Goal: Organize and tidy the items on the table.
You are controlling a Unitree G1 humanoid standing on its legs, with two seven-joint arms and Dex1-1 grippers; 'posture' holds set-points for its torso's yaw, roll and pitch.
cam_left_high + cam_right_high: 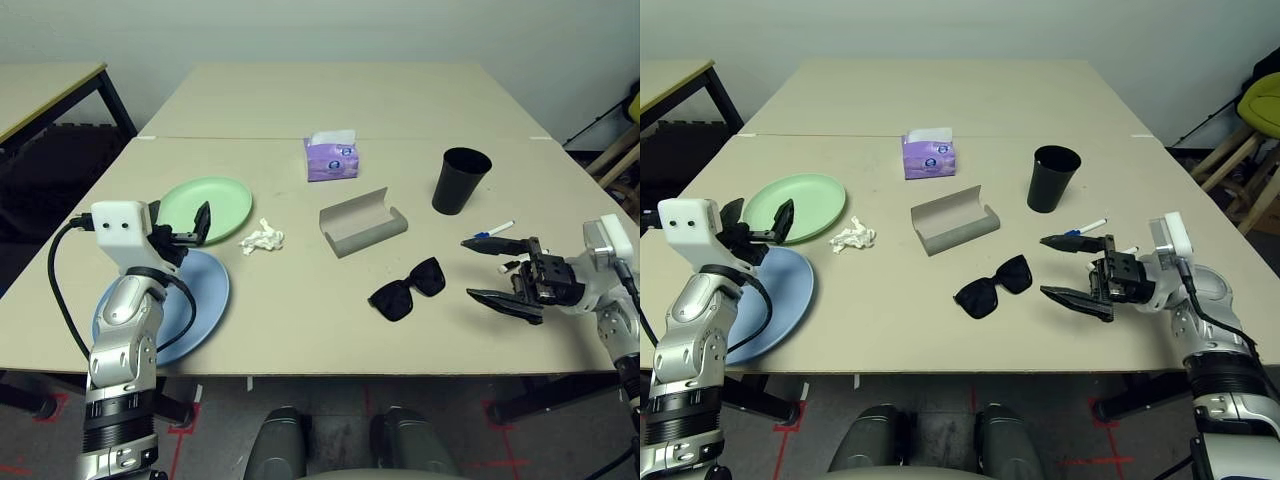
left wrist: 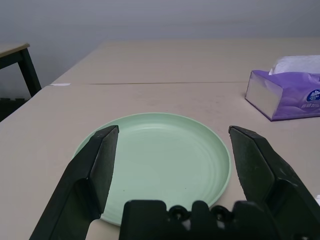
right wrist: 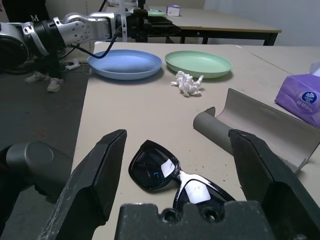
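left gripper [image 2: 170, 150] fingers spread wide, holding nothing, hovering over the near edge of the pale green plate [image 1: 220, 203], above where it meets the light blue plate [image 1: 205, 300]. right gripper [image 1: 1065, 268] also wide open and empty, pointing across the table [image 1: 300, 330] at the black sunglasses [image 1: 408, 287], not touching them. taking the sunglasses as landmark: grey glasses case [image 1: 362, 224] lies open just behind them, crumpled white tissue [image 1: 262, 238] well to their left near the green plate, black cup [image 1: 460, 180] behind-right, two white marker pens [image 1: 495, 230] to the right beside the right gripper.
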